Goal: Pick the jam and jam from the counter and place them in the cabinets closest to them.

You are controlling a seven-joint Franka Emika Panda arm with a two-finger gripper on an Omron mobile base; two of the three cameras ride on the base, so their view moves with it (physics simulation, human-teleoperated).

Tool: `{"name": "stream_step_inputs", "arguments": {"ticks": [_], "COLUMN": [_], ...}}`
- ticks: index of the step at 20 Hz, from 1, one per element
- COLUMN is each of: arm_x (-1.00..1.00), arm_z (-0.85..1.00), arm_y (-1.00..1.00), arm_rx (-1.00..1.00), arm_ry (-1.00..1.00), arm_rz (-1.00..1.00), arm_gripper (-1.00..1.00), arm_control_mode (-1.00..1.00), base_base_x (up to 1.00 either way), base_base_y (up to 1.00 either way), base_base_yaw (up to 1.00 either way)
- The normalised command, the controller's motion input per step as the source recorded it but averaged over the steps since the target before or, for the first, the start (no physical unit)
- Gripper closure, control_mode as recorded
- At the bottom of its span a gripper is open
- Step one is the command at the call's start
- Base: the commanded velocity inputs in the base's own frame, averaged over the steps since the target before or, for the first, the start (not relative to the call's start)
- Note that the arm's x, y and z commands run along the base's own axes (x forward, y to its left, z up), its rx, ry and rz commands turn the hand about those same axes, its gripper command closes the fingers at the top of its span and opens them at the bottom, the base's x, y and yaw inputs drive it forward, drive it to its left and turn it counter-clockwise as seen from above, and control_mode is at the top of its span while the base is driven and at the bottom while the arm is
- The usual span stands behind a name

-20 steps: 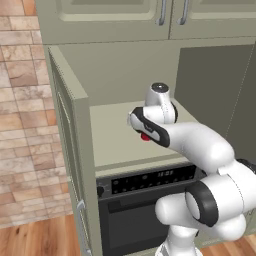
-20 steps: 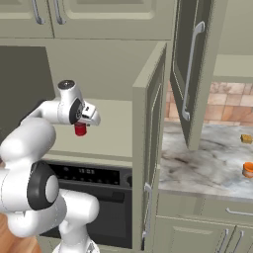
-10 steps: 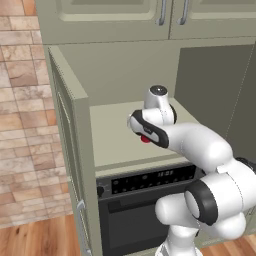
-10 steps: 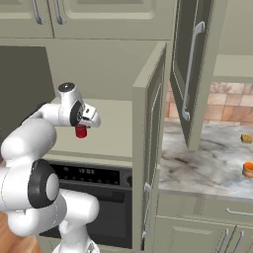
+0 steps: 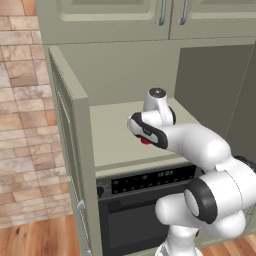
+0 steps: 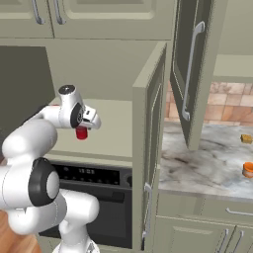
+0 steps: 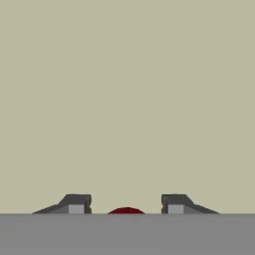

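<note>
Right base view: we hold the jam in the gripper, jaws closed on its sides, just above the shelf of the open cabinet. We judge the jar small, rigid, smooth, likely breakable; gripping across the body suits it. A second orange jar sits on the counter, far right.

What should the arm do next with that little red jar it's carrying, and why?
Probably lower it. The gripper is shut on the red jam jar, which hangs just above the open cabinet's shelf, so setting it down before letting go looks like the sensible next step.
</note>
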Motion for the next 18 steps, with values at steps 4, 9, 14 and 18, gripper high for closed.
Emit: {"name": "stream_step_inputs", "arguments": {"ticks": [4,9,14,18], "arm_x": [0.03,0.05,0.06,0.01], "arm_z": [-0.11,-0.11,-0.09,-0.09], "arm_y": [0.00,0.00,0.00,0.00], "arm_rx": [-0.01,-0.01,-0.01,0.00], "arm_ry": [0.00,0.00,0.00,-0.02], "arm_rz": [0.00,0.00,0.00,0.00], "arm_gripper": [1.00,1.00,1.00,1.00], "arm_control_mode": [-1.00,-1.00,-1.00,-1.00], "base_base_x": [0.00,0.00,0.00,0.00], "base_base_y": [0.00,0.00,0.00,0.00], "base_base_yaw": [0.00,0.00,0.00,0.00]}}
